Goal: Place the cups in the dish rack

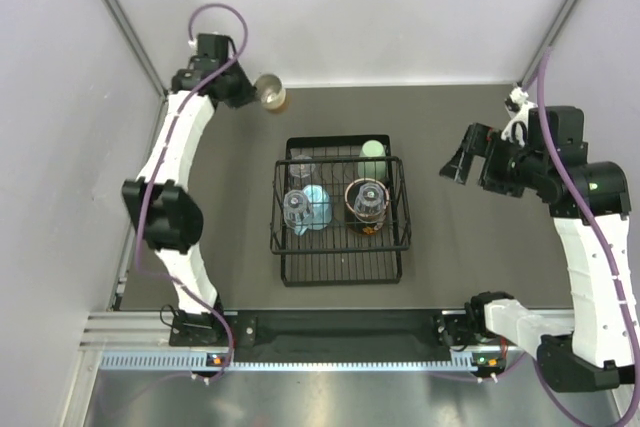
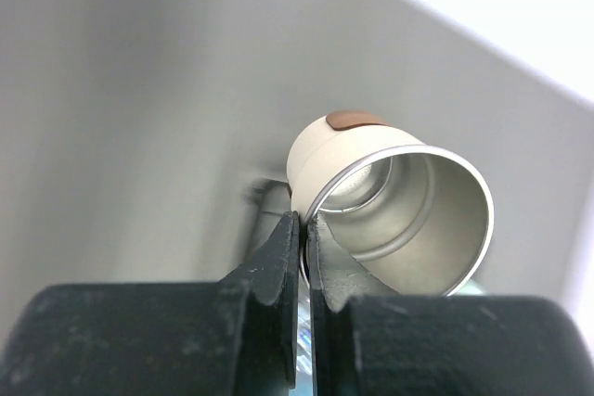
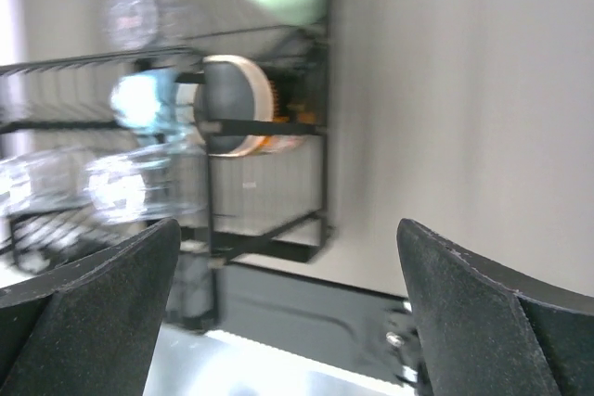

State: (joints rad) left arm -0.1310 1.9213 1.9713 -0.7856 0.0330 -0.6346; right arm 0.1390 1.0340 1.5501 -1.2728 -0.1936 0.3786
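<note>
My left gripper [image 1: 254, 95] is at the far left corner of the table, shut on the rim of a tan-brown cup [image 1: 272, 95] with a shiny metal inside [image 2: 390, 201]; one finger is inside the rim and one outside [image 2: 304, 222]. The black wire dish rack [image 1: 340, 267] stands in the middle. It holds a pale green tumbler [image 1: 373, 158], a light blue mug [image 1: 317, 205], a red-lined dark cup [image 1: 366, 201] and three clear glasses [image 1: 296, 209]. My right gripper [image 1: 458, 163] hangs open to the right of the rack with nothing in it [image 3: 288, 225]. The right wrist view shows the rack [image 3: 269, 240] blurred.
Pale walls close in the table on the left, back and right. A metal rail [image 1: 300, 357] with both arm bases runs along the near edge. Dark tabletop [image 1: 450, 237] lies between the rack and the right arm.
</note>
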